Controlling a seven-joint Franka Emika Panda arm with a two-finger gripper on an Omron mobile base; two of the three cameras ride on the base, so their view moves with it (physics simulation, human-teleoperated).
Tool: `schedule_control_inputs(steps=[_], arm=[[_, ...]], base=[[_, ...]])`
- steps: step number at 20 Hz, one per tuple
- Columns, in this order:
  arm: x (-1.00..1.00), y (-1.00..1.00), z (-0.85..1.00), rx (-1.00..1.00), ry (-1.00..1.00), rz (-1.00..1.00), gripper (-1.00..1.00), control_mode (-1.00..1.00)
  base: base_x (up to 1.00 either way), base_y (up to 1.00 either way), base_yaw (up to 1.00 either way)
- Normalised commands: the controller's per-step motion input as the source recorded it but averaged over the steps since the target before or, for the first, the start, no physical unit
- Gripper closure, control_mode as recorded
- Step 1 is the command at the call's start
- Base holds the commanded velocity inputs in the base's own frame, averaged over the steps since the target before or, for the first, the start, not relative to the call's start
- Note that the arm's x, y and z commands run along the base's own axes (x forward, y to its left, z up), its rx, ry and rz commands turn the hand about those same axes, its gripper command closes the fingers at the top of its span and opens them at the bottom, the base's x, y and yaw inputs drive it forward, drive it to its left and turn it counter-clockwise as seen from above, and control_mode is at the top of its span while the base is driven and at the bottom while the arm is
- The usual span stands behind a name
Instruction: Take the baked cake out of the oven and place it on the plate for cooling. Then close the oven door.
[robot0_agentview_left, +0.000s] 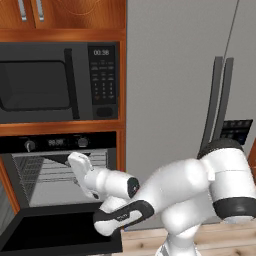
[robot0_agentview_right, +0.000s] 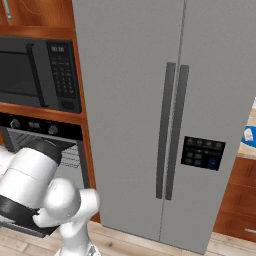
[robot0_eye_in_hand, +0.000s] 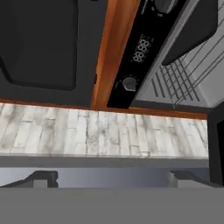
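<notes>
1. Showed the oven (robot0_agentview_left: 60, 142) in the lower left of the left base view, black, with two knobs and a small display on its top strip.
2. Showed the oven door (robot0_agentview_left: 50, 232) swung down and open, lying as a wide black panel along the bottom left edge of that frame.
3. Revealed grey wire racks (robot0_agentview_left: 47, 175) inside the open cavity; could not make out anything resting on them.
4. Placed a dark microwave (robot0_agentview_left: 50, 82) with a keypad directly above the oven, under orange-brown wooden cabinets (robot0_agentview_left: 60, 12) at the top left.
5. Filled the right half of the frame with a tall grey fridge (robot0_agentview_left: 175, 75) with two dark vertical handles.
6. Showed the white arm (robot0_agentview_left: 190, 185) rising from the lower right and bending left, with its hand held in front of the oven opening, above the lowered door.
7. Caught a strip of pale wooden floor (robot0_agentview_left: 225, 240) at the bottom right.
8. From the hand view, rolled on its side, showed the gripper (robot0_eye_in_hand: 109, 178) with its two dark fingertips (robot0_eye_in_hand: 43, 177) low in the frame, spread wide apart and holding nothing.
9. Showed there the oven's display and one knob running diagonally through the upper middle, with the racks at the upper right and the microwave at the upper left.
10. From the right base view, set the fridge in the centre, the oven and microwave at the left edge, and the arm's white bulk in the lower left corner, covering the lower part of the oven.
</notes>
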Motion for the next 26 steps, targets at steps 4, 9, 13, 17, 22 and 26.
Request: schedule_control_inputs(steps=[4,9,13,17,22,26], arm=[[-0.48,-0.36,0.15,0.18,-0.04,-0.06,-1.0,-1.0],[-0.21,-0.22,0.11,0.27,0.09,-0.01,-1.0,-1.0],[-0.45,-0.41,0.44,0.59,0.36,0.0,-1.0,-1.0],[-0.65,-0.3,0.68,0.61,0.46,0.0,-1.0,-1.0],[-0.94,-0.08,0.16,0.05,0.18,0.0,-1.0,-1.0],[-1.0,0.0,-0.23,-0.55,0.0,-0.02,-1.0,-1.0]], base=[[0.0,0.0,0.0],[0.0,0.0,0.0],[0.0,0.0,0.0],[0.0,0.0,0.0],[0.0,0.0,0.0],[0.0,0.0,0.0]])
